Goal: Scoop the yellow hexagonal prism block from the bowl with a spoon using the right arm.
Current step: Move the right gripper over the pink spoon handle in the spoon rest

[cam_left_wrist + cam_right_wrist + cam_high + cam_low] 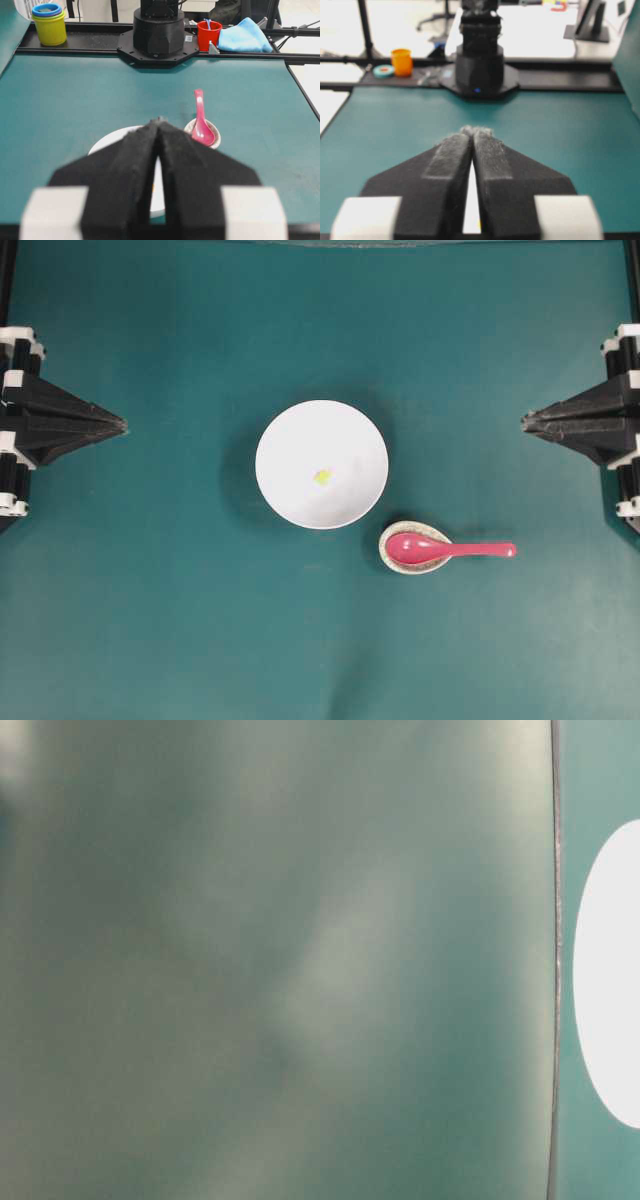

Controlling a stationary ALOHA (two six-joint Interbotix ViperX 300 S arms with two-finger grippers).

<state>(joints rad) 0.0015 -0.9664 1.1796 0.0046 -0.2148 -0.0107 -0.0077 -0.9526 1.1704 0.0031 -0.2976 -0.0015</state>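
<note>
The right pincer (pixel 524 421) sits clenched and empty at the right edge of the tabletop (pixel 150 620), its two pointed fingers meeting at the tips, well apart from everything it has to work with. The left pincer (pixel 124 424) mirrors it on the far side, also pressed together with nothing in it.

From where I stand the trouble, if it comes, starts with the spoon (pixel 447 549). Its scoop lies in the small speckled spoon rest (pixel 402 533) just beside the bowl (pixel 321 464), and only the short straight handle sticks out toward the right arm. The handle is glossy and slim; a grip that lands off-centre could let it swivel or slip, or drag the rest along and knock it against the bowl. The fingers will have to part first, too, since as they are now they would only push the handle away.

Then there is the yellow hexagonal prism block (pixel 322 477). It is a tiny bright fleck lying near the middle of the bowl's floor, far smaller than the spoon's scoop. I would guess it skitters ahead of the spoon's lip on that smooth white surface rather than climbing in, unless it is herded against the wall. A heavy push could also shove the bowl.
</note>
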